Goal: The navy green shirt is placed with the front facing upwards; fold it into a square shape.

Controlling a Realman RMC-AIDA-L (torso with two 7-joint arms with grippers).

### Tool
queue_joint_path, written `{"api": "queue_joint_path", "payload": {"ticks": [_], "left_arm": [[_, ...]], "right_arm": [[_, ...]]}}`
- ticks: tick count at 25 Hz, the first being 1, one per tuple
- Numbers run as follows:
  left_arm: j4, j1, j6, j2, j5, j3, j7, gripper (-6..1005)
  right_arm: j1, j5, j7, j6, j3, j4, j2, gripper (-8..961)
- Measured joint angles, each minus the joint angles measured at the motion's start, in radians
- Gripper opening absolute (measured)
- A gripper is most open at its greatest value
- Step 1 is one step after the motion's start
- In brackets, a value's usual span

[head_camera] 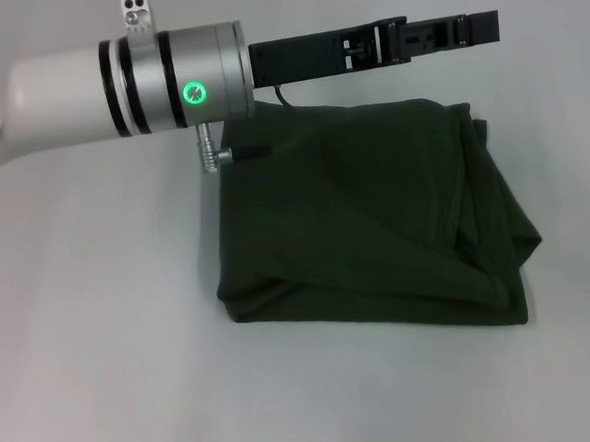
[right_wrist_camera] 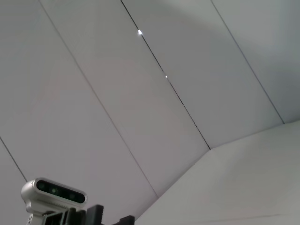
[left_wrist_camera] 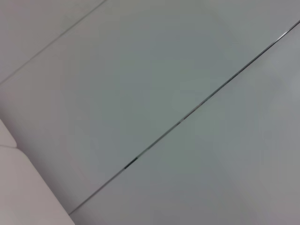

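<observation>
Shirt, one item: the navy green shirt (head_camera: 375, 221) lies folded on the white table (head_camera: 87, 349), just right of centre in your head view. You see a compact, roughly square bundle of dark olive cloth. Its near edge is a thick rounded fold running from 7 o'clock to 5 o'clock. Layered edges bunch and pucker along its 3 o'clock side. No lettering, collar or tag shows on the upward face.

Left arm, one item: its white and silver forearm enters your head view from 9 o'clock and reaches toward 1 o'clock, with a green ring light (head_camera: 194, 94) lit on the silver wrist section. The left gripper (head_camera: 457, 31) extends from there as a long black assembly, above the bundle's far edge at about 12 o'clock. It sits apart from the cloth and holds nothing you can see. You cannot tell whether its fingers are spread or closed.

Left wrist view: pale flat panels (left_wrist_camera: 150, 93) with thin dark seams, and a smooth white rounded shape at the lower left.

Right arm: absent from your head view. Its wrist view shows similar pale panels and a small white camera unit (right_wrist_camera: 54, 193) on a dark mount. Its fingers do not appear.
</observation>
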Motion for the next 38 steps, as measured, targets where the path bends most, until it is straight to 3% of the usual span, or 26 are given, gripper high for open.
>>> {"api": "queue_joint_path", "payload": {"ticks": [7,12,19,26,33,38], "left_arm": [[0.081,0.069,0.021,0.004,-0.004,-0.004,0.038,609],[0.224,0.18,0.092,0.008,-0.017,-0.004,0.065,841],[0.362,0.338,0.164,0.012,-0.025,-0.012,0.128,922],[0.38,0.422,0.201,0.017,-0.027,-0.045,0.218,968],[0.383,0.439,0.199,0.035,-0.027,-0.082,0.241,965],[0.379,0.431,0.188,0.035,-0.021,-0.095,0.262,963]], "right_arm": [[0.016,-0.075,0.056,0.015,0.002,-0.004,-0.005,706],[0.05,-0.182,0.219,0.038,-0.001,-0.069,-0.015,706],[0.142,-0.34,0.43,0.09,-0.001,-0.099,-0.019,707],[0.22,-0.496,0.598,0.118,-0.001,-0.093,-0.02,705],[0.223,-0.53,0.696,0.153,-0.02,-0.08,-0.022,704],[0.234,-0.531,0.68,0.233,-0.039,-0.016,0.001,703]]}}
